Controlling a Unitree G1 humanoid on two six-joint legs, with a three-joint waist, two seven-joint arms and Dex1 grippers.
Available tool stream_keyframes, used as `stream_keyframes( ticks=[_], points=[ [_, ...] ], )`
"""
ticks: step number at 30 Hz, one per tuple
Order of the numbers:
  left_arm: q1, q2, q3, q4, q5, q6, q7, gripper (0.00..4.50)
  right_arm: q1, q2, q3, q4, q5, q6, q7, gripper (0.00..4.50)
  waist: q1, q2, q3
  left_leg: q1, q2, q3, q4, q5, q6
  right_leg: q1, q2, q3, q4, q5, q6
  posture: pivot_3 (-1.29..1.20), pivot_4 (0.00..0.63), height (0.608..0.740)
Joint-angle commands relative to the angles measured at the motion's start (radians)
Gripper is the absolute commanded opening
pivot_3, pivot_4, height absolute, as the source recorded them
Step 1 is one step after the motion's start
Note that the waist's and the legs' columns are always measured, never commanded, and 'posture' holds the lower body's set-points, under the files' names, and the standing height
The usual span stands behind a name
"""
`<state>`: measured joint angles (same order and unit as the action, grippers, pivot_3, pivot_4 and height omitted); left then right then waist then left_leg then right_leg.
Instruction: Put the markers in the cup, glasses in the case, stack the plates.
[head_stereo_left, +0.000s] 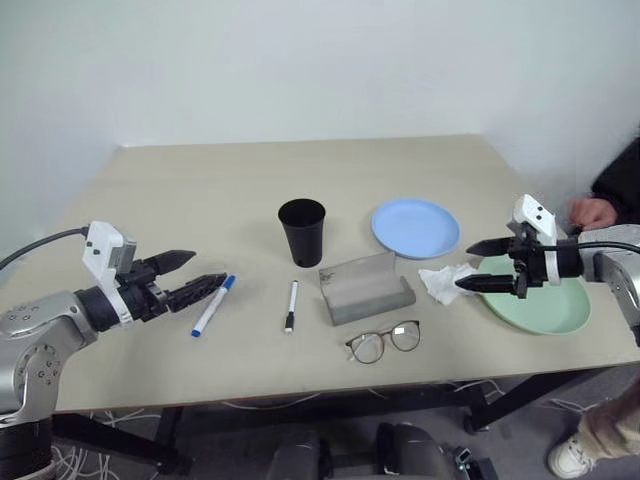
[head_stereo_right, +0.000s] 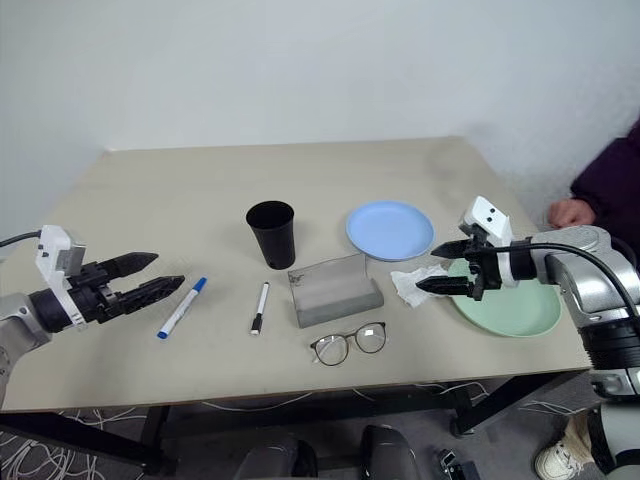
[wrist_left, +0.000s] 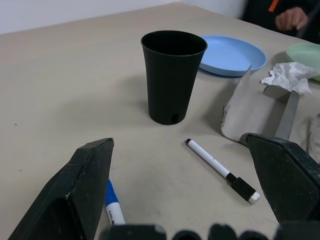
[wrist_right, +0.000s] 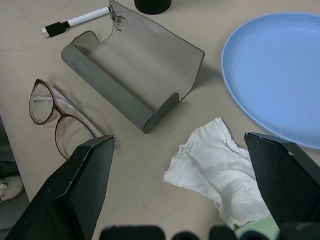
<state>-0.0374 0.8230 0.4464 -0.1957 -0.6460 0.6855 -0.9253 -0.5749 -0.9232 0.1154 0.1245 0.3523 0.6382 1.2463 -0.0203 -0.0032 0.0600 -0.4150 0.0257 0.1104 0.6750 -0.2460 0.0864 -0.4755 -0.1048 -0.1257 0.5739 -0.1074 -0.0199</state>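
The black cup (head_stereo_left: 302, 230) stands upright mid-table. Right of it lies the light blue plate (head_stereo_left: 415, 227), and the mint green plate (head_stereo_left: 560, 310) sits at the right edge. The grey case (head_stereo_left: 365, 288) lies open in front of the cup, with the glasses (head_stereo_left: 383, 341) folded just before it. The black-capped marker (head_stereo_left: 291, 305) and the blue-capped marker (head_stereo_left: 213, 305) lie left of the case. My left gripper (head_stereo_left: 208, 268) hovers open just left of the blue marker. My right gripper (head_stereo_left: 463, 266) is open over the green plate's left rim, empty.
A crumpled white tissue (head_stereo_left: 447, 282) lies between the case and the green plate, under my right gripper. A person's hand (head_stereo_left: 595, 212) and dark sleeve show past the table's right edge. The beige table (head_stereo_left: 200, 190) is backed by a white wall.
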Motion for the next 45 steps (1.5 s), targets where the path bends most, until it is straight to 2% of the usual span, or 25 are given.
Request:
stream_keyframes(
  ticks=[1,13,19,25,29,40,42,45],
  points=[
    [-0.001,-0.004,0.006,-0.026,-0.012,-0.017,0.005,4.48,0.01,-0.02,-0.048,-0.048,0.01,0.003,-0.006,4.5,0.001,0.0,0.0,0.0,0.001,0.0,0.0,0.0,0.0,0.0,0.0,-0.001,0.0,0.0,0.0,0.0,0.0,0.738],
    [0.007,0.01,-0.006,-0.031,-0.011,-0.014,-0.005,4.48,0.048,-0.034,-0.057,-0.058,-0.017,0.025,-0.056,4.5,0.004,0.0,0.0,-0.001,0.002,0.003,0.0,0.0,0.0,-0.001,0.0,-0.002,-0.001,0.0,0.0,0.0,0.0,0.738],
    [-0.015,-0.001,-0.083,0.033,0.049,-0.112,-0.061,4.48,0.08,-0.055,-0.058,-0.041,-0.055,-0.011,-0.075,4.5,0.006,0.001,0.001,-0.001,0.003,0.005,0.0,0.0,0.0,-0.001,0.0,-0.002,-0.002,0.0,0.0,0.0,0.0,0.738],
    [-0.05,0.002,-0.131,0.033,0.061,-0.131,-0.077,4.48,0.097,-0.078,-0.047,0.005,-0.098,-0.03,-0.089,4.5,0.02,0.001,0.001,-0.001,0.007,0.01,0.0,0.0,0.0,-0.002,0.0,-0.003,-0.004,0.0,0.0,0.0,0.0,0.738],
    [-0.016,-0.004,-0.127,0.021,0.068,-0.143,-0.071,4.48,0.08,-0.066,-0.004,0.066,-0.169,-0.041,-0.124,4.5,0.02,0.001,0.001,0.0,0.008,0.013,0.0,0.0,0.0,-0.003,0.0,-0.003,-0.004,0.0,0.0,0.0,0.0,0.738],
    [0.011,-0.026,-0.113,-0.015,0.055,-0.134,-0.036,4.48,0.081,0.002,0.035,0.116,-0.233,-0.018,-0.17,4.5,0.02,0.001,0.001,0.0,0.012,0.016,0.001,0.0,0.0,-0.003,0.0,-0.004,-0.004,0.0,0.0,0.0,0.0,0.738],
    [0.014,-0.023,-0.107,-0.014,0.053,-0.132,-0.036,4.5,0.086,0.018,0.038,0.11,-0.234,-0.008,-0.18,4.12,0.02,0.002,0.001,0.0,0.013,0.016,0.001,-0.001,0.0,-0.003,0.0,-0.005,-0.004,0.0,0.0,0.0,0.0,0.738],
    [0.014,-0.018,-0.103,-0.013,0.052,-0.13,-0.035,4.5,0.09,0.041,0.045,0.098,-0.24,0.011,-0.199,3.27,0.02,0.002,0.001,0.001,0.013,0.016,0.001,-0.001,0.0,-0.003,0.001,-0.005,-0.004,0.0,0.0,0.0,0.0,0.738]
  ],
)
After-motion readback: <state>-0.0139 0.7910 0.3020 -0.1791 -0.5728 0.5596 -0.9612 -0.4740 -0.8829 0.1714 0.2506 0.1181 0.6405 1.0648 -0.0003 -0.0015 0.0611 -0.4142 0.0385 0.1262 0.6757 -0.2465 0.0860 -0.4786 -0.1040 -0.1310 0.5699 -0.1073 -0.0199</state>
